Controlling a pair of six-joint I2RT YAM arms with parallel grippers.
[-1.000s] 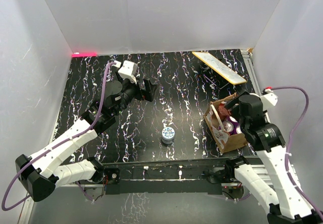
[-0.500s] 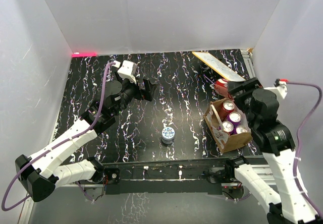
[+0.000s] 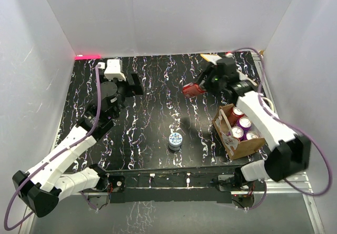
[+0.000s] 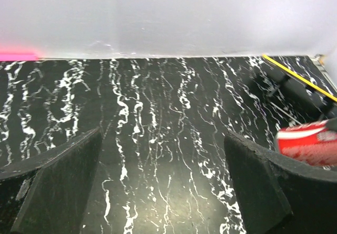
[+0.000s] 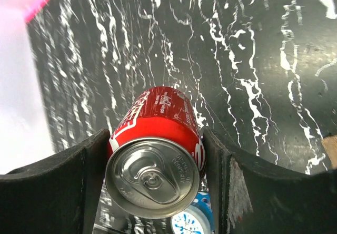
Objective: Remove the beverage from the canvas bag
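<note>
The tan canvas bag (image 3: 241,145) stands at the right front of the table with four cans (image 3: 244,123) upright inside it. My right gripper (image 3: 199,88) is shut on a red can (image 5: 158,134), holding it tilted in the air over the table's middle back, left of the bag. The red can also shows in the top view (image 3: 192,90) and at the right edge of the left wrist view (image 4: 308,142). A blue-and-white can (image 3: 175,140) stands on the table in front. My left gripper (image 3: 138,84) is open and empty over the back left.
A flat yellow-edged board (image 3: 253,77) lies at the back right, partly hidden by my right arm. White walls enclose the table on three sides. A pink strip (image 3: 87,56) marks the back left corner.
My right gripper lifted the red can out of the bag and swung it left and back over the table. My left gripper drew back a little to the left.
</note>
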